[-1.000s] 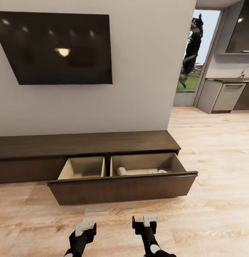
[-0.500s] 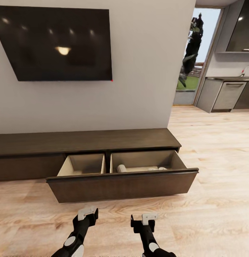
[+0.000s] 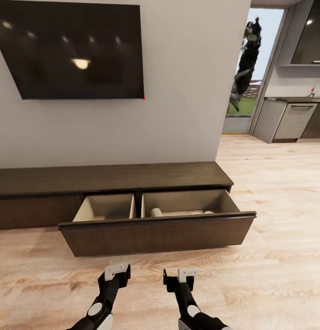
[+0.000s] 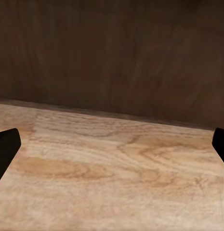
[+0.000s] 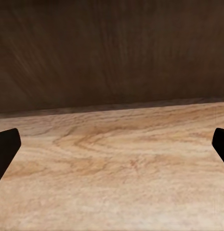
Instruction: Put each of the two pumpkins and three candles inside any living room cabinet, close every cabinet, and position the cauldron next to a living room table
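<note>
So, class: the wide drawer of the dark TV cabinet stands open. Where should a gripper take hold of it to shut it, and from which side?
Probably no pinch is needed: the drawer front is a broad flat panel facing the robot. Press an open gripper, the left gripper or right gripper, against its middle from the room side, pushing toward the wall.

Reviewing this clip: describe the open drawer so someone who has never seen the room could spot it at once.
Below the wall TV runs a long low dark-brown cabinet on the wood-plank floor. Its wide drawer is pulled out, showing two pale beige compartments, with pale candles lying in the right one. The drawer front to its left sits flush and shut.
</note>
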You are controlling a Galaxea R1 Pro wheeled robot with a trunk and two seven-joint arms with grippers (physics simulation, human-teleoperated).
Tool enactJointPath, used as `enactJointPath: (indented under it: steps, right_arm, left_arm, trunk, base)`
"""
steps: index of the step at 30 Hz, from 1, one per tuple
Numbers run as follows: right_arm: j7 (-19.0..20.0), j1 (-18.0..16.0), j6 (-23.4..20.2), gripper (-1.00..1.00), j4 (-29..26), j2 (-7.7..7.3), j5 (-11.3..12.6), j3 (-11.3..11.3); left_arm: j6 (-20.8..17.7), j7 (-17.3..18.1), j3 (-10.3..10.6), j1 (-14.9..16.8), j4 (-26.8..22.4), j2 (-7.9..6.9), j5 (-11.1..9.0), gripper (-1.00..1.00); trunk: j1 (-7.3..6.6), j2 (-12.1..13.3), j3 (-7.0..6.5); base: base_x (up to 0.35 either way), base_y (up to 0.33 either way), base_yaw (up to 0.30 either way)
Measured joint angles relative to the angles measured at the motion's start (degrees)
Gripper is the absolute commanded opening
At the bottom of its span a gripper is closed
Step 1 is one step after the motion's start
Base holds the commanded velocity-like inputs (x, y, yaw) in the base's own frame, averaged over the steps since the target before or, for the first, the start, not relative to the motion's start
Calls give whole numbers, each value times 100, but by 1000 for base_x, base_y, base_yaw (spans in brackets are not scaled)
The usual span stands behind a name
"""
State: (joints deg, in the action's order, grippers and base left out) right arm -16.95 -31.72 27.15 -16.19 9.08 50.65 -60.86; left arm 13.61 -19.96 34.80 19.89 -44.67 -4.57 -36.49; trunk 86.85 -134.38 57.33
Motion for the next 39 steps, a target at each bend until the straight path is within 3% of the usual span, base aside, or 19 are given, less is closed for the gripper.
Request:
enactJointPath:
  steps: [11,39]
  right_arm:
    - [-31,-3,8,100,-253,-3,13,16]
    - [-5,-2,-10,100,-270,-10,34,30]
  left_arm:
    - [199,-72,-27,-2,5,-17,-1,100]
    - [230,-85,-25,-2,41,-12,-2,100]
  trunk:
    - [22,-42,18]
    - [22,-42,18]
  base:
    - [7,0,0]
    - [178,0,0]
